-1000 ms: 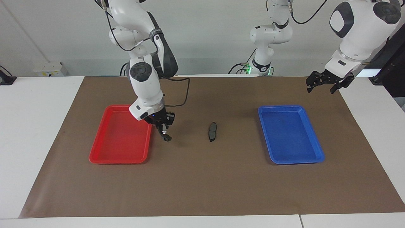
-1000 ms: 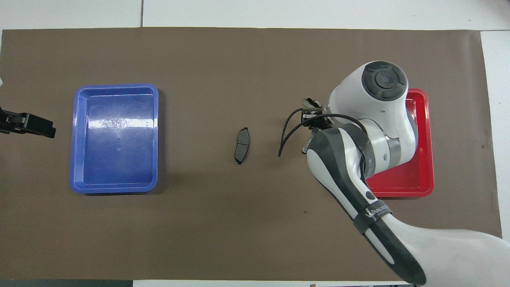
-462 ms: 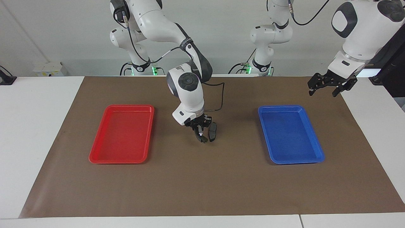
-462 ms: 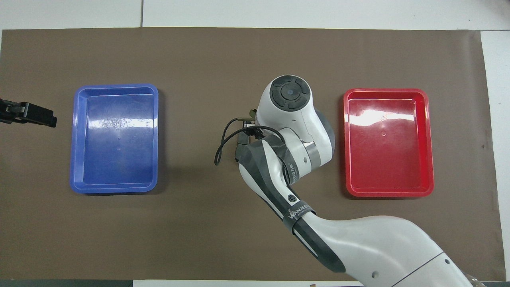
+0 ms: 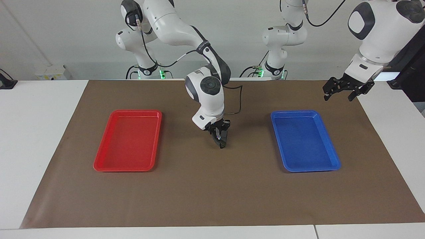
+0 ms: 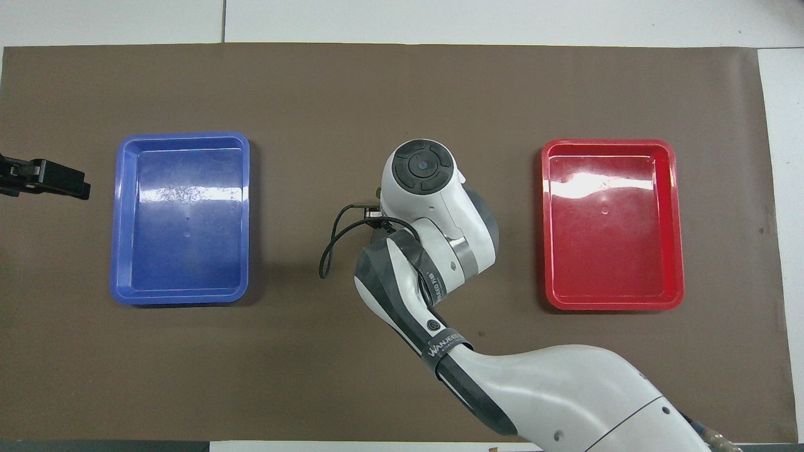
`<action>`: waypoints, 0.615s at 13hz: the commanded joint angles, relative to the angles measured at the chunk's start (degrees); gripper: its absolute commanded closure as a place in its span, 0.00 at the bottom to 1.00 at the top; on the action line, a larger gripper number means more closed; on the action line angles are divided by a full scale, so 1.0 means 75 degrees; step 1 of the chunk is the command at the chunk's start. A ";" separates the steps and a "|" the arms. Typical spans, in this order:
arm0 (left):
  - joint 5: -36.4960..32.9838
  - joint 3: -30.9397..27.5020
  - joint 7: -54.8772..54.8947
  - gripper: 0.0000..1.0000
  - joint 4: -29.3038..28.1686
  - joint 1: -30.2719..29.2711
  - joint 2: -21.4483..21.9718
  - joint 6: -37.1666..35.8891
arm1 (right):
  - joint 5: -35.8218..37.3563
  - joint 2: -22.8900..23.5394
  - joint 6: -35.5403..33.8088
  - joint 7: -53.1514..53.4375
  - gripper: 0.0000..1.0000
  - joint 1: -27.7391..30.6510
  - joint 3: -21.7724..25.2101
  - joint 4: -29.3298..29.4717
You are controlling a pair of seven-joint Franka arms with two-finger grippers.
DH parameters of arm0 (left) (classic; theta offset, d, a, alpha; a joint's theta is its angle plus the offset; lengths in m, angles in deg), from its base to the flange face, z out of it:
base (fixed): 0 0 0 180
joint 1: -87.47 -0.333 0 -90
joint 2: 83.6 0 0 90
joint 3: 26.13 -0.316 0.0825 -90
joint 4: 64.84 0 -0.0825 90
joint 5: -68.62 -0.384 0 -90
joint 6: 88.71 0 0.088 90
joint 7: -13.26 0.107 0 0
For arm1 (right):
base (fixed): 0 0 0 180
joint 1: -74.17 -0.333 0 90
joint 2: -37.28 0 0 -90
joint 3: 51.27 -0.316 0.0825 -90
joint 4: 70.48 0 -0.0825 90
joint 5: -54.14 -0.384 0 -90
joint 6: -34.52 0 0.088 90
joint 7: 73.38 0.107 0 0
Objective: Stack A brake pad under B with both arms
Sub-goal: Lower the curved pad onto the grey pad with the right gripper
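My right gripper (image 5: 219, 136) is down at the middle of the brown mat, shut on a small-looking dark piece, B (image 5: 221, 145); its light strip does not show. It holds B right at the dark grey brake pad A (image 5: 225, 135), which lies on the mat; the two merge and I cannot tell if they touch. In the overhead view the right arm (image 6: 433, 251) hides both pieces. My left gripper (image 5: 343, 89) waits open and empty in the air over the mat's edge at the left arm's end, beside the blue tray; it also shows in the overhead view (image 6: 63, 187).
An empty red tray (image 5: 127, 167) lies toward the right arm's end of the mat (image 6: 612, 306). An empty blue tray (image 5: 312, 169) lies toward the left arm's end (image 6: 179, 300). A black cable loops beside the right wrist (image 6: 330, 251).
My right gripper has carried the dark piece from beside the red tray to the middle of the mat and down onto the pad there. The left arm has hardly moved.
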 commanded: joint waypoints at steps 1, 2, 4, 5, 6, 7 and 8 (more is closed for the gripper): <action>0.0101 0.0024 -0.0077 0.01 0.0105 -0.0038 -0.0052 -0.0148 | -0.0177 0.0126 0.0154 0.0076 1.00 -0.0021 0.0013 0.0100; 0.0171 0.0024 -0.0077 0.01 0.0094 -0.0049 -0.0041 -0.0148 | -0.0165 0.0207 0.0224 0.0099 1.00 -0.0067 0.0013 0.0100; 0.0172 0.0024 -0.0077 0.01 0.0093 -0.0038 -0.0040 -0.0230 | -0.0176 0.0255 0.0248 0.0146 1.00 -0.0103 0.0013 0.0123; 0.0172 0.0024 -0.0077 0.01 0.0093 -0.0049 -0.0029 -0.0230 | -0.0177 0.0255 0.0259 0.0193 1.00 -0.0126 0.0013 0.0088; 0.0172 0.0024 -0.0066 0.00 0.0093 -0.0038 -0.0029 -0.0219 | -0.0177 0.0267 0.0294 0.0216 1.00 -0.0080 0.0001 0.0088; 0.0172 0.0024 -0.0066 0.00 0.0082 -0.0038 -0.0029 -0.0218 | -0.0177 0.0313 0.0376 0.0275 1.00 -0.0103 0.0001 0.0088; 0.0172 0.0024 -0.0066 0.00 0.0024 -0.0037 -0.0006 -0.0184 | -0.0177 0.0337 0.0377 0.0287 1.00 -0.0115 0.0013 0.0088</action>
